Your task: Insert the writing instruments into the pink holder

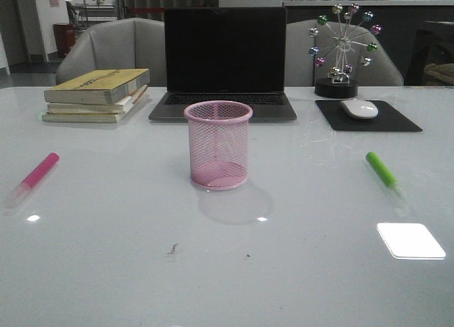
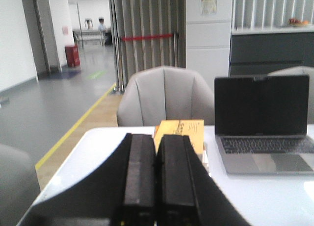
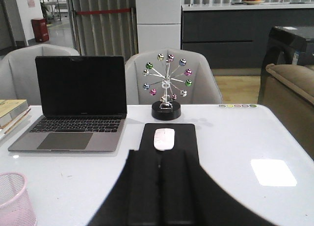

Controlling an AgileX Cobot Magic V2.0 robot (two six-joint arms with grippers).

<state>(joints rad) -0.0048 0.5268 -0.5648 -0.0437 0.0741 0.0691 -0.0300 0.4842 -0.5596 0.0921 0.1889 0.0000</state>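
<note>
The pink holder [image 1: 218, 144] stands upright near the middle of the white worktop [image 1: 227, 270], just in front of the open laptop [image 1: 223, 61], and nothing shows inside its mesh. The pink highlighter [image 1: 38, 172] lies flat well to the holder's left, its pale cap toward the near edge; the green highlighter [image 1: 383, 170] lies flat well to the holder's right, also with its pale cap nearer the camera. Neither marker touches the holder. Behind the pink highlighter, a stack of books [image 1: 98, 94] rests left of the laptop. To the laptop's right, a white mouse [image 1: 359, 108] sits on a black mouse pad [image 1: 367, 116], with a ferris-wheel ornament [image 1: 344, 50] of coloured balls just behind it. Grey chairs [image 1: 113, 50] stand beyond the worktop. In the left wrist view, the left gripper's fingers [image 2: 139, 177] are pressed together with nothing between them, above the worktop's left end near the books. In the right wrist view, the right gripper's fingers [image 3: 146, 189] are likewise pressed together and hold nothing, before the mouse pad.
</note>
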